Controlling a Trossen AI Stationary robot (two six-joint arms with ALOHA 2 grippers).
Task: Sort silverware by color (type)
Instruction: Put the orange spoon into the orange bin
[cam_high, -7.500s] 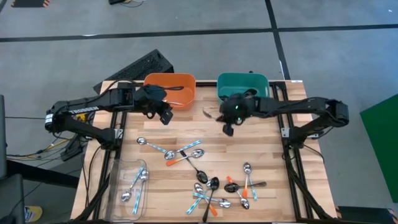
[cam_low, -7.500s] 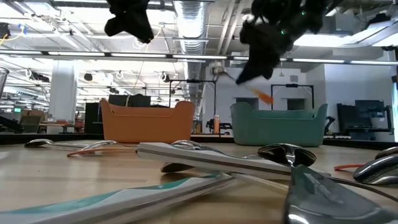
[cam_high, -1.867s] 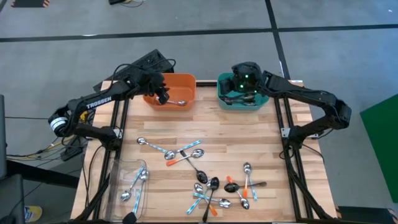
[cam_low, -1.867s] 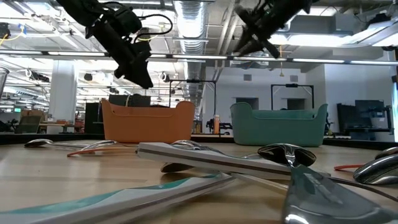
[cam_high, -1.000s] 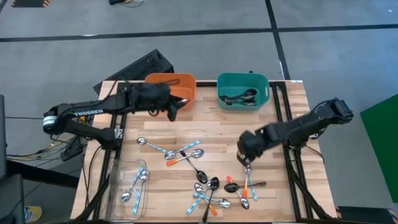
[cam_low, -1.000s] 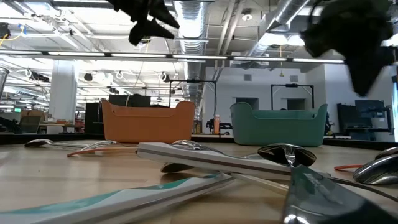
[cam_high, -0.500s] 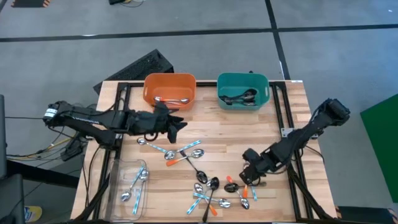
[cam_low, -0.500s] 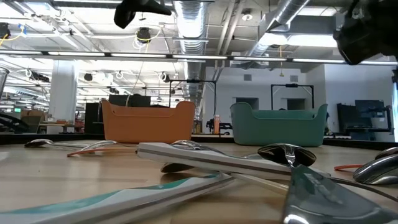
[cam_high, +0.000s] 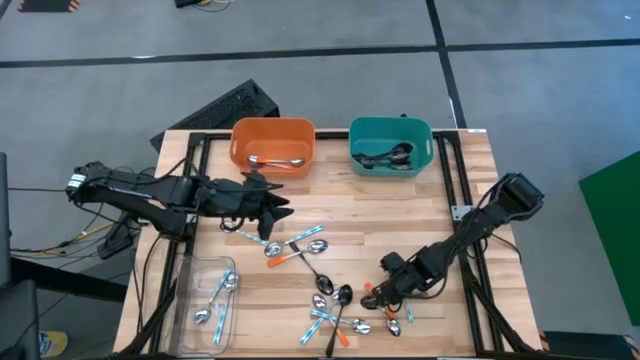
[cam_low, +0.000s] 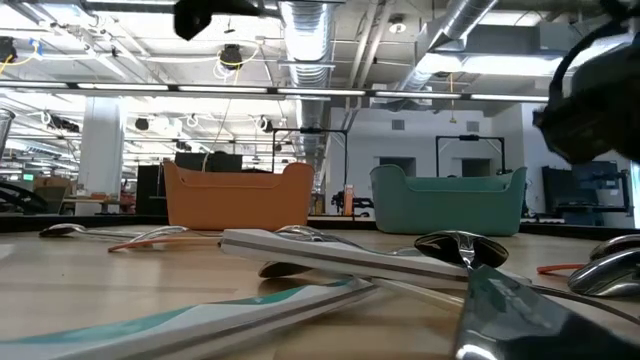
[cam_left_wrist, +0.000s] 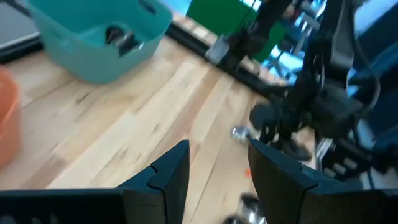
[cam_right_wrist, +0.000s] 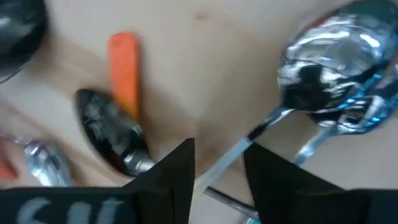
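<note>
Spoons lie scattered on the wooden table (cam_high: 350, 215), with orange, light-blue or black handles. My right gripper (cam_high: 376, 292) is low over the near-right cluster, pointing steeply down and open. In its wrist view (cam_right_wrist: 217, 155) a silver spoon's thin handle (cam_right_wrist: 231, 157) runs between the fingers, beside a black spoon (cam_right_wrist: 112, 134) and an orange handle (cam_right_wrist: 122, 65). My left gripper (cam_high: 285, 208) hangs open and empty, high above the table's middle left (cam_left_wrist: 217, 163). My right gripper comes from above with one finger on each side of the silver spoon's thin handle (cam_right_wrist: 231, 157), which lies flat on the table. I cannot tell whether either finger touches it.
An orange bin (cam_high: 272, 145) and a teal bin (cam_high: 391, 145) stand at the far edge, each holding spoons. A clear tray (cam_high: 205, 290) with light-blue spoons sits at the near left. More spoons lie mid-table (cam_high: 295, 250).
My right gripper has dropped toward the near edge, down onto the near-right spoon cluster. My left gripper has come away from the orange bin toward the table's middle and stays high. My right gripper no longer holds the spoon it had.
</note>
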